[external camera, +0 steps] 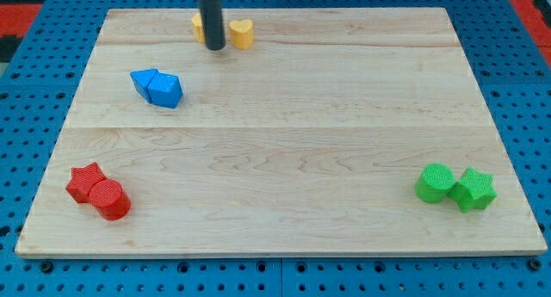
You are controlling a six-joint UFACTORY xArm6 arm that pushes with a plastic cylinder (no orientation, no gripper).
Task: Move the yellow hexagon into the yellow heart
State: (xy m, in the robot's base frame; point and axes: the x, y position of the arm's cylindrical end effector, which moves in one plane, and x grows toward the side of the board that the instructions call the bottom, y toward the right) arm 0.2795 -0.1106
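The yellow heart [242,32] lies near the board's top edge, left of centre. The yellow hexagon [199,25] sits just to its left, mostly hidden behind my rod. My tip [214,47] rests on the board between the two yellow blocks, slightly below them. I cannot tell whether the tip touches either block.
Two blue blocks, touching each other [157,88], lie below the tip toward the left. A red star [85,181] and a red cylinder [110,199] sit at the bottom left. A green cylinder [435,182] and a green star [474,189] sit at the bottom right. The wooden board [284,151] lies on a blue pegboard.
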